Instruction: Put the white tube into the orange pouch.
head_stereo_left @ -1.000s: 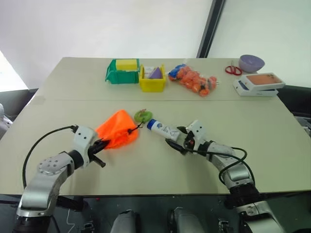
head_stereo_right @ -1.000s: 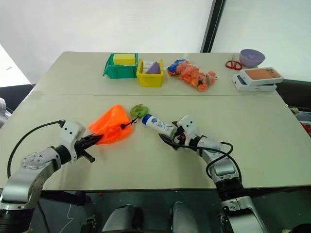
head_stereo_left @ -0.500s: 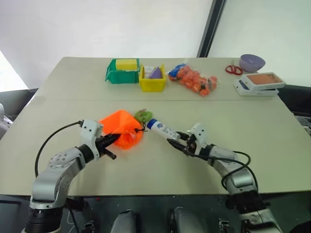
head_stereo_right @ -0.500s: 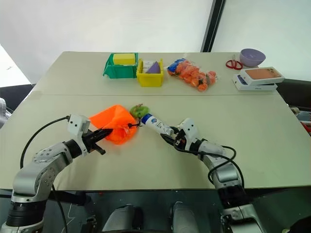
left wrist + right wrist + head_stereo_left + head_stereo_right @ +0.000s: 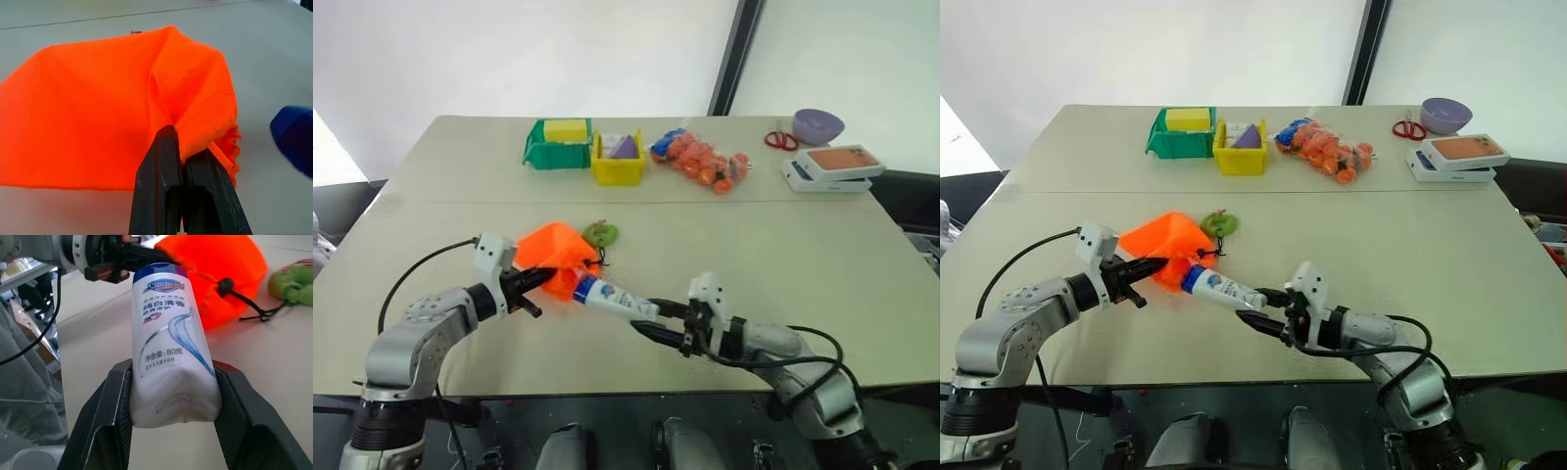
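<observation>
The left gripper [image 5: 540,283] has its two black fingers [image 5: 168,196] pressed together on a fold of the orange pouch [image 5: 556,262], pinching the fabric near the gathered mouth and holding that edge up off the bench [image 5: 803,255]. The pouch bulges behind the pinch; its black cord [image 5: 254,308] trails from a small black toggle to a round green tag [image 5: 601,235] lying on the bench just beside the pouch, on its far side.

The right gripper [image 5: 651,320] clamps the flat crimped end of the white tube [image 5: 612,298] between its two fingers [image 5: 110,416], which press against the tube's sides. The tube is off the bench, pointing towards the robot's left, with its blue cap [image 5: 159,269] right at the pouch's mouth; whether the cap has entered the opening cannot be told. In the left wrist view the blue cap shows just beside the ruffled edge of the pouch.

Along the far side of the bench stand a green bin [image 5: 558,145] with a yellow block in it, a yellow bin [image 5: 619,164] holding a purple cone, and a clear bag of orange balls [image 5: 700,162]. Further to the right lie red scissors [image 5: 780,140], a purple bowl [image 5: 819,125] and a white flat box with an orange top [image 5: 832,164].
</observation>
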Controlling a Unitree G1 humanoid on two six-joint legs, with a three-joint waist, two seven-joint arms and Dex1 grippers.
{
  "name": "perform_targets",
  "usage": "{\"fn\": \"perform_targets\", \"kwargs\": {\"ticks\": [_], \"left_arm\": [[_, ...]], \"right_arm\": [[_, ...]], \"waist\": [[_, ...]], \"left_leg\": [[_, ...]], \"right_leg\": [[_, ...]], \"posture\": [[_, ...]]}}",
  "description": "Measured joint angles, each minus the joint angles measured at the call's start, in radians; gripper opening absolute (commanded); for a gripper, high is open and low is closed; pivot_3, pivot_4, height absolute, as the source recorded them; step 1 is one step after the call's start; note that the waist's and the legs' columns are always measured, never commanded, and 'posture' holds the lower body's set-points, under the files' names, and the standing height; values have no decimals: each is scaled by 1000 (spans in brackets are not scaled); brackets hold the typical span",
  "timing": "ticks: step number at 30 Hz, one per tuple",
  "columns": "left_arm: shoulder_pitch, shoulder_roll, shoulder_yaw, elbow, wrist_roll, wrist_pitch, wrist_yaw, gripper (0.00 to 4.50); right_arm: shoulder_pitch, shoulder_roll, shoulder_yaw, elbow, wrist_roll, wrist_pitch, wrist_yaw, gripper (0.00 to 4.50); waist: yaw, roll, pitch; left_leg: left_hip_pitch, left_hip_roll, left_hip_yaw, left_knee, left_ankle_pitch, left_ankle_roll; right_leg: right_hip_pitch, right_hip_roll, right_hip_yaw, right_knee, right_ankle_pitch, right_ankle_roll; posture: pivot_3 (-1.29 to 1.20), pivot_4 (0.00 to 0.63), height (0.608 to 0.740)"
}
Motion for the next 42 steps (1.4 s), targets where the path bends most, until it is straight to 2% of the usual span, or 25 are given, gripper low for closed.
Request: {"fn": "perform_targets", "kwargs": {"ticks": [14, 25, 34, 42], "left_arm": [[42, 13, -6, -92, -20, 7, 1, 0], [78, 81, -69, -161, -21, 24, -28, 0], [66, 91, -120, -177, -18, 24, -32, 0], [109, 111, -120, -180, -15, 21, -35, 0]], "right_arm": [[-86, 63, 72, 128, -90, -2, -53, 1828], [-164, 156, 90, 190, -151, -14, -137, 1828], [-314, 285, 166, 313, -254, 25, -240, 1828], [-485, 425, 225, 539, -373, 34, -322, 1828]], "waist": [[-2, 0, 0], [-3, 1, 1], [-8, 1, 1], [-20, 4, 2]], "left_leg": [[-1, 0, 0, -1, 0, 0], [-1, 0, 0, -1, -1, -2], [-1, -1, 0, -2, 0, -1], [-1, -1, 0, -2, -1, -3]], "right_leg": [[1, -1, 0, -1, 0, 0], [-1, -1, 0, -1, 0, 0], [-1, -1, 0, -1, 0, 0], [-2, -1, 0, -1, 0, 0]], "posture": [[0, 150, 740], [0, 150, 740], [0, 150, 740], [0, 150, 740]]}}
